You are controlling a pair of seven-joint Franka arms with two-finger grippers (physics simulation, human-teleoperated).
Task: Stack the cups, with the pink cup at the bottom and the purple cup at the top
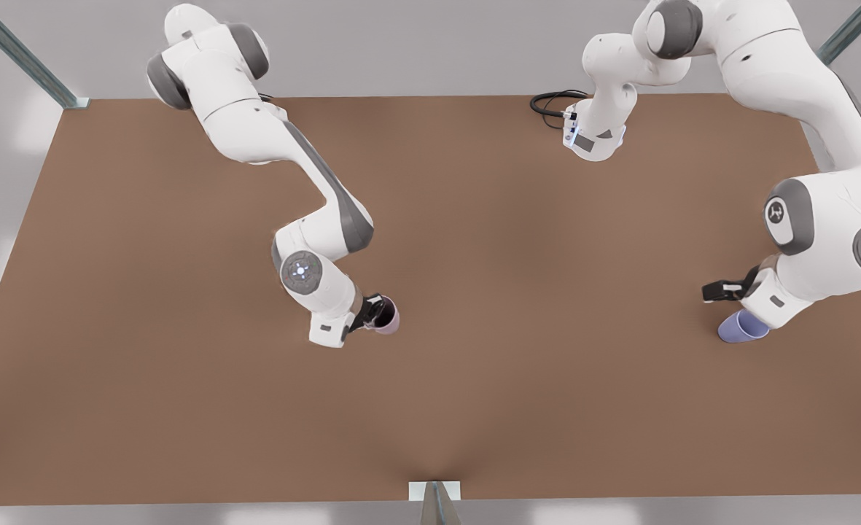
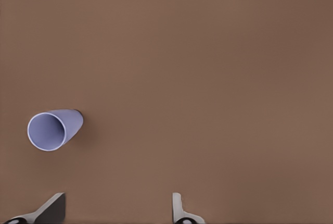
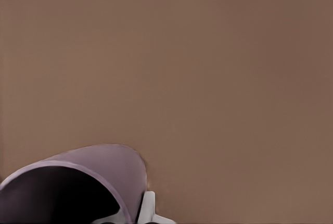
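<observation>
The pink cup (image 3: pixel 99 177) is seen very close in the right wrist view, with its dark inside and paler rim turned toward the camera, and one pale fingertip (image 3: pixel 147 208) of the right gripper is pressed against its outer wall. In the front view the right gripper (image 1: pixel 374 315) is closed on the rim of this cup (image 1: pixel 390 317), with one finger inside the cup and one outside. The cup is placed a little left of the middle of the brown table (image 1: pixel 510 240), nearer to its near edge than to its far edge.

The purple cup (image 1: pixel 742 327) is found close to the table's right edge, well apart from the pink cup. The left gripper (image 1: pixel 718 292) is held above the table just beside this cup and is not touching it. In the left wrist view the purple cup (image 2: pixel 53 128) is seen with its open mouth toward the camera, on bare table surface, and the two fingertips (image 2: pixel 178 208) of the left gripper are spread wide apart with nothing between them.
</observation>
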